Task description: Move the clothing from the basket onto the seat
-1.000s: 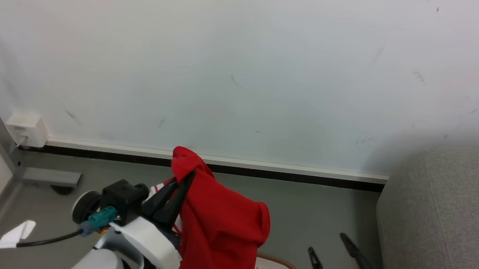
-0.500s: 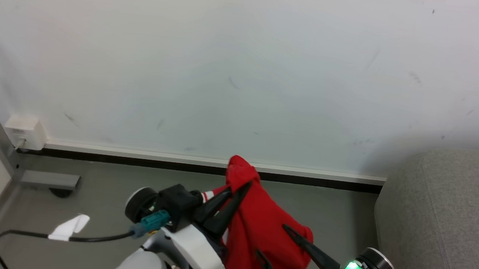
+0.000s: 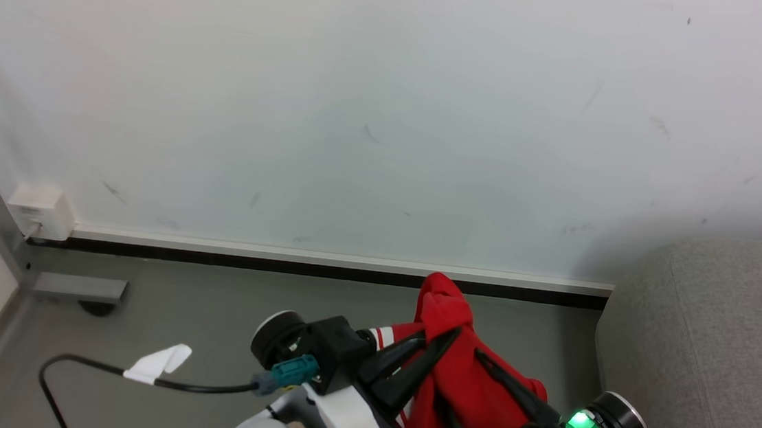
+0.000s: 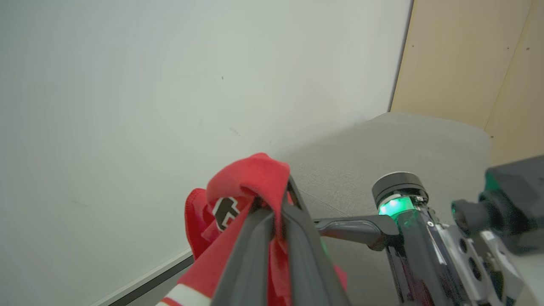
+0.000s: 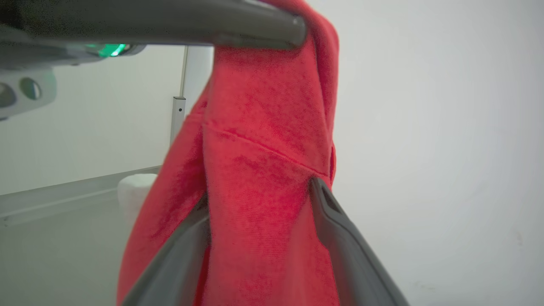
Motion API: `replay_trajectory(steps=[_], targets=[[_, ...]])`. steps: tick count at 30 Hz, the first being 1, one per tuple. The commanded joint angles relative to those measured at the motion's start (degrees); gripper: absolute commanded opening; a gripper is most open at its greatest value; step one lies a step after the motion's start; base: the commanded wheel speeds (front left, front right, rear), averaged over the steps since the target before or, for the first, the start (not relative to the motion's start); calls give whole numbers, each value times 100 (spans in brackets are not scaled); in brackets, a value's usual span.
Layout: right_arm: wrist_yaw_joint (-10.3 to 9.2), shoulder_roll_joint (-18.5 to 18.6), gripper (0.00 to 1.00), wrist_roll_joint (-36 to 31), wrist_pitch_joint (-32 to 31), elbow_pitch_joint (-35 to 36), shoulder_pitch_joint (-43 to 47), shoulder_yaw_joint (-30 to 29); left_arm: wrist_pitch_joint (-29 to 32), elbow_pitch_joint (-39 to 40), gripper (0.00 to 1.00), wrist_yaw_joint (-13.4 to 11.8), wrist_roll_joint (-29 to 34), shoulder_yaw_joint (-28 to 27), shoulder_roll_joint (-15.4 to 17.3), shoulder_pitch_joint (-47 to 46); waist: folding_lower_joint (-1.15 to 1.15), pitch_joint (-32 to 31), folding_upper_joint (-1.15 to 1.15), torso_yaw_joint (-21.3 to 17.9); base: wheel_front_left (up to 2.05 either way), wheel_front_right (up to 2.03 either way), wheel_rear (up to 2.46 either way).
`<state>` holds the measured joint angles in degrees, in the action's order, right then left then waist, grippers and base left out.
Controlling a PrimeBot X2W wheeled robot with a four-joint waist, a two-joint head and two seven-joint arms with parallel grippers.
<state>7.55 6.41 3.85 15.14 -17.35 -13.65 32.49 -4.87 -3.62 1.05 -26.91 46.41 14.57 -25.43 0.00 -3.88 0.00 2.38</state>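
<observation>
Scuffed white wall (image 3: 390, 104), pale skirting (image 3: 281, 254), grey floor (image 3: 207, 309)

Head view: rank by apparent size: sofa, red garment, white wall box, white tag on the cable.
1. Grey sofa
2. Red garment
3. White wall box and white cable tag: they look about alike, and the tag sits nearer the camera, so not ranked.

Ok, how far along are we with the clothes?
Done: one red garment hangs in the air, pinched in the shut left gripper. In hand: it is near the sofa, with the open right gripper straddling it. Left: setting it on the sofa; it is not there yet.
</observation>
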Motion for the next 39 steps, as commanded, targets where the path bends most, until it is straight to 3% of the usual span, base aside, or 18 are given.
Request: replay_trajectory(steps=[1, 3, 4, 5, 6, 7, 15, 16, 18, 19, 20, 30, 39], targets=[[-12, -17, 100, 14, 1, -76, 54, -29, 22, 45, 0, 39, -140, 2, -26, 22, 0, 4, 0, -12, 0, 0, 0], [-12, -45, 100, 106, 1, -154, 55, -28, 54, 73, 0, 83, -161, 50, -41, 44, 0, 7, 0, -20, 0, 0, 0], [-12, -55, 95, 138, 1, -215, 59, -56, 51, 84, 0, 105, -192, 63, -55, 63, 0, 5, 0, -24, 0, 0, 0], [-12, -63, 47, 158, 1, -275, 55, -39, 48, 87, 0, 136, -216, 77, -55, 72, 0, 4, 0, -27, 0, 0, 0], [-12, -80, 15, 214, 1, -325, 42, -26, 49, 78, 0, 139, -252, 89, -56, 84, 0, 3, 0, -30, 0, 0, 0], [-12, -102, 0, 275, 1, -350, 17, -3, 45, 65, 0, 153, -269, 99, -59, 90, 0, 3, 0, -34, 0, 0, 0], [-12, -156, 0, 499, 2, -269, -8, -253, -65, -61, 0, 118, -313, 70, -48, 134, 0, 5, 0, -80, 0, 0, 0], [-12, -150, 0, 499, 2, -235, 15, -317, -98, -86, 6, 109, -320, 65, -44, 147, 0, 7, 0, -92, 0, 0, 0], [-12, -131, 0, 537, 2, -192, 71, -424, -140, -137, 38, 98, -331, 50, -28, 170, 0, 22, 0, -138, 0, 0, 0], [-12, -116, 0, 550, 2, -157, 89, -495, -168, -162, 83, 100, -334, 49, -23, 176, 0, 31, 0, -166, 0, 0, 0], [-12, -66, 0, 577, 2, -115, 126, -636, -212, -222, 100, 102, -363, 35, -26, 205, 0, 47, 0, -239, 0, 0, 0], [-12, 133, 0, 492, 2, 196, 346, -1293, -496, -606, 100, 113, -404, 71, -100, 320, 0, 166, 0, -854, 0, 0, 0], [-12, 247, 0, 371, 2, 500, 464, -1819, -816, -954, 100, 134, -319, 171, -280, 437, 0, 298, 0, -1760, 0, 0, 0]])
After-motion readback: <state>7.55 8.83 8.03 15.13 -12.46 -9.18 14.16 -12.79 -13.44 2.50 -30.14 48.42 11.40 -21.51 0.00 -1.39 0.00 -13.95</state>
